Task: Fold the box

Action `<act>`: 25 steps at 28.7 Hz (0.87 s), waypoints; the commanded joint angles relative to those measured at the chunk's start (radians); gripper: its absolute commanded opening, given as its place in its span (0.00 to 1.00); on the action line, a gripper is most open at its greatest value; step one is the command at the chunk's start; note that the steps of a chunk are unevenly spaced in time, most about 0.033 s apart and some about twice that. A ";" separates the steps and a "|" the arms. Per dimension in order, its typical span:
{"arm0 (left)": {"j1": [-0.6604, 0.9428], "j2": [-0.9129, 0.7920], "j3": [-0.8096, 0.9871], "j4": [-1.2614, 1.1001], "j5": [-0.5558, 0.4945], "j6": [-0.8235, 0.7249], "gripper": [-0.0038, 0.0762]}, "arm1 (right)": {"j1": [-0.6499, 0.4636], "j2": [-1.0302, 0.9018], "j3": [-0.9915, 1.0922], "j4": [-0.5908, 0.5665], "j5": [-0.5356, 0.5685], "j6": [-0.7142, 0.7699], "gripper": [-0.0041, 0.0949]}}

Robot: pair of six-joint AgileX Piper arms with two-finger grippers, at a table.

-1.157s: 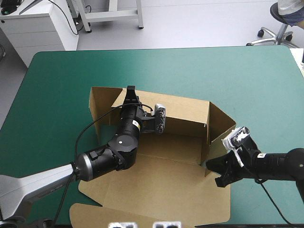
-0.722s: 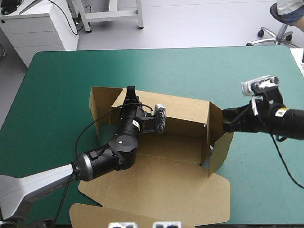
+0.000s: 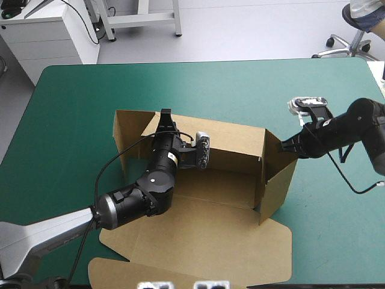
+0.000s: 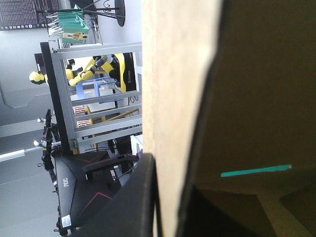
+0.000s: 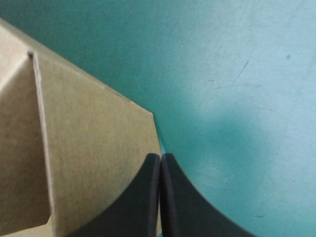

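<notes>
While the brown cut-board box (image 3: 216,229) sits at the middle of the table (image 3: 78,102) with its teal-green cover, the long back wall is seen raised and the right-hand side wall stood up too, with the broad lid panel laid flat toward the near edge. The back wall's top edge, close to its left corner, is pinched by the left gripper (image 3: 164,114). In the left wrist view the pale board edge is caught between the two black fin-shaped fingers (image 4: 128,202), so that gripper is all but closed with the box in its hold. Over on the right, the right gripper (image 3: 283,146) is set at the outer face of the raised side wall, near that wall's upper far corner; whether board is actually touched cannot be told. From the right wrist view its own black fingers (image 5: 148,197) are seen pressed together into one pointed arch, nothing held between them, the tip placed just where brown board gives way to bare cover.
</notes>
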 commanded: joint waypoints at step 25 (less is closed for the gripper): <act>-0.002 -0.029 -0.016 -0.008 0.008 -0.016 0.04 | -0.003 -0.485 0.561 0.412 -0.388 -0.529 0.07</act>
